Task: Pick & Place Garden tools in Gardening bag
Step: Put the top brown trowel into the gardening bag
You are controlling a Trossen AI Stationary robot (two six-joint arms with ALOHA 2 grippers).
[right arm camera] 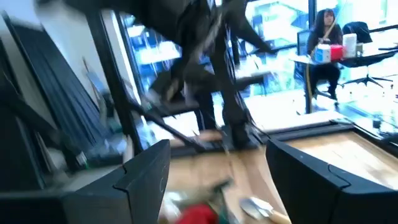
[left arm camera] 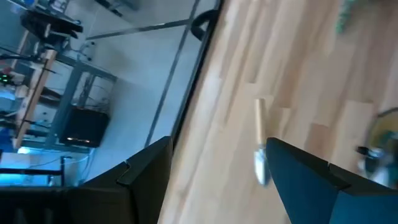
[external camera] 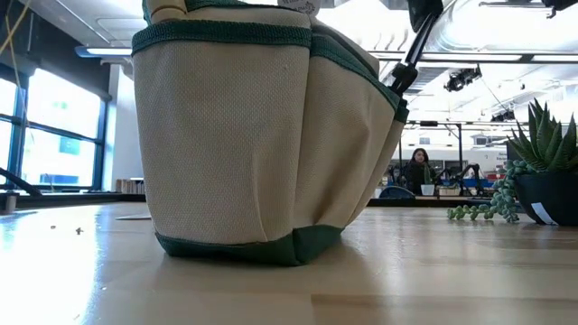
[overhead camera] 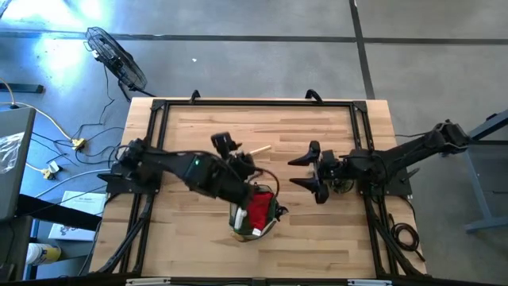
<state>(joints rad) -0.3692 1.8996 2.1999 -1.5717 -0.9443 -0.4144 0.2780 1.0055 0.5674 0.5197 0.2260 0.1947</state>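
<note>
The gardening bag (overhead camera: pixel 240 224), cream canvas with green trim, stands upright on the table near its front edge and fills the low view (external camera: pixel 262 135). A red fabric bundle (overhead camera: pixel 260 206) lies inside it. One wooden-handled trowel (overhead camera: pixel 259 149) lies flat on the table beyond the bag, also in the left wrist view (left arm camera: pixel 260 146). My left gripper (overhead camera: pixel 244 164) hangs open above the table between bag and trowel, nothing between its fingers (left arm camera: pixel 217 143). My right gripper (overhead camera: pixel 305 171) is open and empty to the right of the bag, raised off the table (right arm camera: pixel 217 146).
A potted succulent (external camera: pixel 545 171) with a trailing green sprig (external camera: pixel 483 212) stands on the table's right part. A black frame (overhead camera: pixel 254 103) runs along the table's edges. A metal tool head (right arm camera: pixel 256 205) shows beside the red fabric. A person sits far off in the room.
</note>
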